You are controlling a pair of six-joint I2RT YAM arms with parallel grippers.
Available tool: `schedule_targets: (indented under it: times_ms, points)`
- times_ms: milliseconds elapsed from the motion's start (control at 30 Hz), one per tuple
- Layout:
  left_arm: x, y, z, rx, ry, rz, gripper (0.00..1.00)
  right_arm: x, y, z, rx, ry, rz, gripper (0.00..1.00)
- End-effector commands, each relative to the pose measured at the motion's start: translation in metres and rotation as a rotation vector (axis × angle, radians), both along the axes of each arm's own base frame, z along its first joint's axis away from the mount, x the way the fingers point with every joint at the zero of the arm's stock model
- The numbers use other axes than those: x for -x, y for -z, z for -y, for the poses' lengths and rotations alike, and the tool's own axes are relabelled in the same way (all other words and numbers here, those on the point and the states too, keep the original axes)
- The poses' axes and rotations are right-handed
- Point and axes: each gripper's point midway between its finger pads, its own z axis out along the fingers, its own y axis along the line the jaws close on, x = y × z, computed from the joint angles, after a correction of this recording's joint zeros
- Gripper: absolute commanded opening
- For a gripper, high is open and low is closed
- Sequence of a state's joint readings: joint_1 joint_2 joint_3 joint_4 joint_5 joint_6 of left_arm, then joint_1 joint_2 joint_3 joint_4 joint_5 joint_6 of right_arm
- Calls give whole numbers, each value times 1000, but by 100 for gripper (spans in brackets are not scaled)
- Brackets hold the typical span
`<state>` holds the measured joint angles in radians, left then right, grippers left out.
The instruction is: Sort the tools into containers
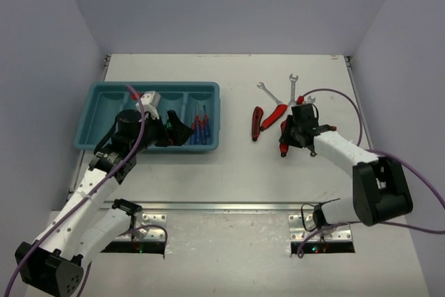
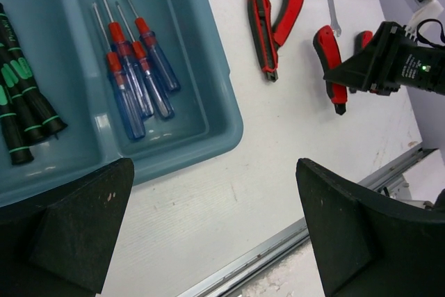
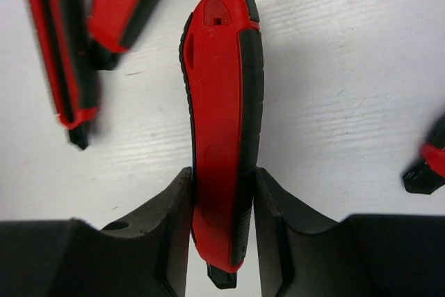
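My right gripper [image 3: 222,222] is shut on a red-and-black utility knife right of the table's centre. In the top view the right gripper [image 1: 290,135] covers most of that tool. Two more utility knives lie just to its left, and three silver wrenches [image 1: 268,92] lie behind. The teal tray [image 1: 104,106] sits at the left. Blue screwdrivers with red collars [image 2: 135,67] lie in its right compartment and black-and-green ones [image 2: 21,109] in the one beside it. My left gripper [image 2: 215,227] hangs open and holds nothing at the tray's near right corner.
A metal rail [image 1: 229,206] runs across the table's near edge. Grey walls close in the left, back and right sides. A purple cable [image 1: 348,106] loops over the right arm. Bare table shows between the tray [image 2: 208,137] and the utility knives.
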<state>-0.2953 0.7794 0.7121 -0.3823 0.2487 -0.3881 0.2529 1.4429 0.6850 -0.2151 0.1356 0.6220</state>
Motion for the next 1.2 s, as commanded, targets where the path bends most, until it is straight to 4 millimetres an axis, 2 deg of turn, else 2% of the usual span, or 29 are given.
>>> schedule_targets:
  times_ms: [0,167,267,333,400,433,500,567,700,800,967,1033,1100,1133,1167]
  points:
    - [-4,-25,30,138,69,65,100,-8,-53,-22,-100,-83,190,0]
    - [-3,-52,73,230,127,131,100,6,-78,-44,-160,-190,269,0]
    - [-3,-65,105,325,186,143,100,17,-110,-80,-299,-349,379,0]
    - [-2,-73,123,379,223,152,100,38,-129,-114,-405,-532,443,0]
    - [-6,-72,135,387,234,145,100,53,-160,-139,-464,-670,569,0]
    - [-3,-72,139,388,246,142,100,54,-160,-140,-467,-677,574,0]
    - [-9,-69,149,377,238,135,100,73,-174,-157,-508,-782,646,0]
    - [-9,-65,156,377,244,121,98,79,-181,-160,-532,-802,682,0]
    - [-6,-61,171,400,289,109,84,92,-191,-169,-608,-865,718,0]
    - [-8,-57,182,403,310,97,63,102,-199,-179,-675,-939,730,0]
    - [-3,-63,198,440,384,106,47,105,-204,-184,-711,-970,742,0]
    - [0,-66,206,444,429,111,31,108,-203,-186,-718,-988,736,0]
    - [-1,-64,212,433,447,100,6,104,-196,-183,-693,-964,716,3]
    - [-3,-60,212,419,438,92,0,101,-192,-181,-671,-949,712,10]
    - [-8,-58,210,398,414,89,0,94,-185,-177,-632,-902,697,35]
